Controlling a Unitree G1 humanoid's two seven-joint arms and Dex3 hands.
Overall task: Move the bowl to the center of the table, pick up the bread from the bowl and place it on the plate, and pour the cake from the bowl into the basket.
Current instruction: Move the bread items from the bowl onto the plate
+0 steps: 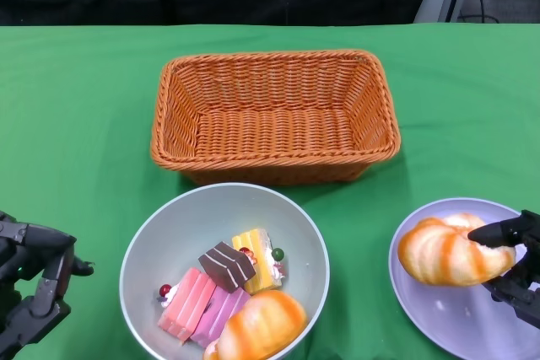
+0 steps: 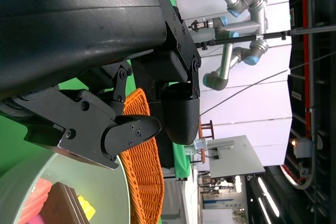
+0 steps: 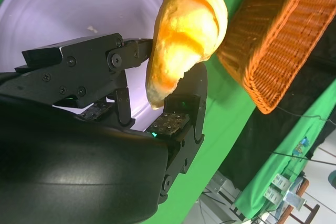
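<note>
Green cloth (image 1: 84,107) covers the table, with a dark backdrop seen along the top of the head view. An orange wicker basket (image 1: 274,115) is set at the upper centre of that view, and a pale grey bowl (image 1: 224,271) sits just below it at the lower centre. Inside the bowl, pink, yellow and brown cake pieces (image 1: 221,280) are seen, with a second bread roll (image 1: 261,326) lying against the lower rim. A lilac plate (image 1: 460,309) is placed at the lower right. Over it, a bread roll (image 1: 443,250) is gripped by the right hand (image 1: 515,263), its fingers closed around the roll; in the right wrist view the roll (image 3: 184,35) is shown pinched between the fingers (image 3: 176,124) above the plate (image 3: 79,9). At the lower left, the left hand (image 1: 34,288) is held beside the bowl with its fingers closed together, nothing being held.
</note>
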